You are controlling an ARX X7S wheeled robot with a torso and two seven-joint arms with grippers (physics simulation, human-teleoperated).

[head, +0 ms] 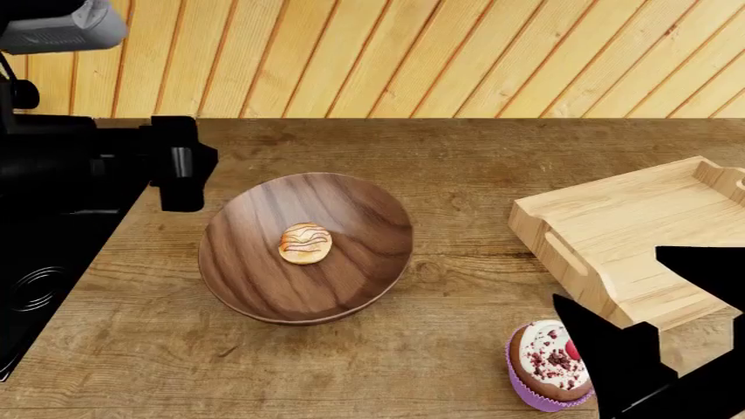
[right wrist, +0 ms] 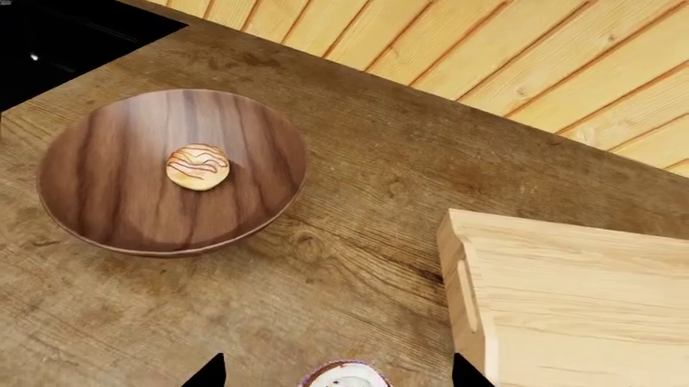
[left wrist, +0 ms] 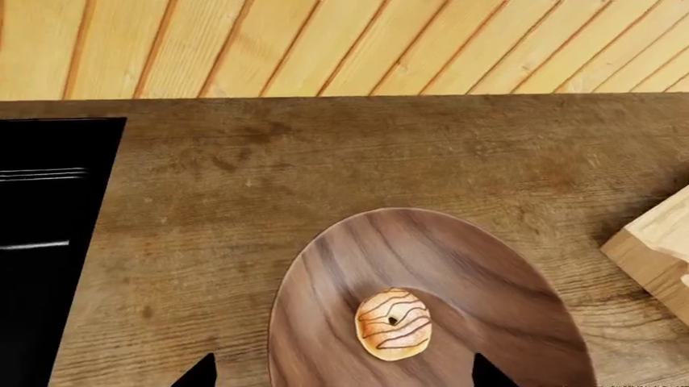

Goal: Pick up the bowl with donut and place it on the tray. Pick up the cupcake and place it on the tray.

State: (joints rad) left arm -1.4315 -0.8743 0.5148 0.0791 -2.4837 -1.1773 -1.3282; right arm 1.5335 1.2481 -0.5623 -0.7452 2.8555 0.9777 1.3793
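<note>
The dark wooden bowl (head: 338,262) stands left of centre on the wooden table, with the glazed, striped donut (head: 305,243) lying in its middle. My left gripper (left wrist: 344,375) hovers open above the bowl's near-left rim; one fingertip is over the table and the other over the bowl's inside. The pale-wood tray (head: 652,218) sits at the right with nothing in it. The cupcake (head: 547,367), in a purple wrapper with white frosting, stands in front of the tray. My right gripper (right wrist: 337,372) hangs open directly above the cupcake (right wrist: 344,377), one finger on each side, not touching it.
A black stovetop (head: 41,262) fills the counter's left end beside the bowl. A wood-panelled wall (head: 466,52) runs along the back edge of the table (head: 466,157). Bare tabletop lies between bowl and tray.
</note>
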